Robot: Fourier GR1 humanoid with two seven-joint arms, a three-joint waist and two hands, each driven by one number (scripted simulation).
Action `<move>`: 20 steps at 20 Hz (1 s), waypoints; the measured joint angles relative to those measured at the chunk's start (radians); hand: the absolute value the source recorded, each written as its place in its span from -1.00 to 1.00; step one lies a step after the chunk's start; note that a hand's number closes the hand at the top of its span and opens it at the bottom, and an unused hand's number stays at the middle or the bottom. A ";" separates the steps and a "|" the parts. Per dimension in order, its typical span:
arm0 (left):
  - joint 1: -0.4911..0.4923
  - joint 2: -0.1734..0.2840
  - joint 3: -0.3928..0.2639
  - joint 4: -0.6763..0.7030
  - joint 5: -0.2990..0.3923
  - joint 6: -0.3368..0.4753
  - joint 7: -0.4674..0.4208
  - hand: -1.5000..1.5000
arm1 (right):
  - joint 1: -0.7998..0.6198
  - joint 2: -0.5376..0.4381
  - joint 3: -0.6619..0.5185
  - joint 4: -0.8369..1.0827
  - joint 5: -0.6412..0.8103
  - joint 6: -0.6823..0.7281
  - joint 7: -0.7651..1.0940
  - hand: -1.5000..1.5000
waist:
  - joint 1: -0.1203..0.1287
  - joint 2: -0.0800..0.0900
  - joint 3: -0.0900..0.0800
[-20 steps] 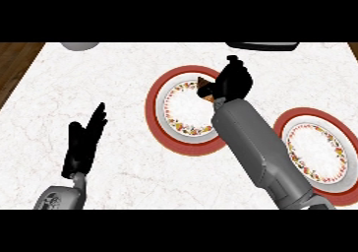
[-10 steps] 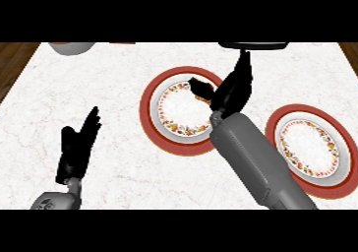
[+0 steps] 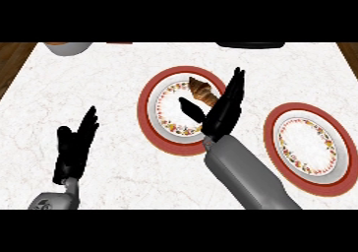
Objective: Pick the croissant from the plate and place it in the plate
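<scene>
So the counter (image 3: 124,88) was a white marble-looking slab with faint grey veining, and dark wood showed past it at the far left and right corners. 2 round plates sat on it, both with a broad red rim, a white inner ring speckled with a small multicoloured pattern, and a plain white centre. The left plate (image 3: 151,123) held the croissant (image 3: 202,91), a brown, ridged, pointy-ended pastry lying on the far right part of that plate. The right plate (image 3: 342,147) had nothing on it and sat well apart from the pastry, nearer the counter's right side.

The right hand (image 3: 224,114) was black, on a smooth grey forearm that came in from the lower edge, and it was over the left plate. Its fingers (image 3: 235,84) were straight and stretched out, pointing away, with the thumb (image 3: 191,109) spread off to the left, so it was wide and holding nothing. The croissant sat just left of those fingers and beyond the thumb tip, basically in the gap between them; whether anything actually touched it, I couldn't tell.

The left hand (image 3: 74,145) rested near the lower left, fingers up and relaxed, nothing in it.

At the far edge there was part of a grey bowl (image 3: 66,47) and something dark (image 3: 249,45), both cut off.
</scene>
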 measured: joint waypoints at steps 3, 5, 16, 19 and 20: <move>0.018 0.001 0.002 -0.013 0.001 -0.005 -0.007 0.00 | -0.010 0.000 0.026 0.031 0.017 -0.032 0.032 -1.00 | 0.004 0.001 0.000; 0.026 -0.001 -0.003 -0.031 -0.004 -0.003 0.004 0.00 | -0.005 0.001 0.025 0.038 0.033 -0.046 0.049 -1.00 | 0.001 0.000 0.000; 0.025 -0.022 -0.009 -0.010 -0.024 0.006 -0.008 0.00 | 0.020 0.002 0.025 0.135 0.084 -0.091 0.131 -1.00 | 0.002 0.001 0.000; 0.001 -0.020 0.001 0.011 -0.025 0.003 -0.015 0.00 | 0.020 0.002 0.018 0.145 0.098 -0.092 0.153 -1.00 | 0.002 0.002 0.000; 0.008 -0.012 0.008 0.006 -0.019 -0.005 -0.016 0.00 | 0.028 0.003 0.010 0.145 0.110 -0.091 0.161 -1.00 | 0.001 0.000 0.000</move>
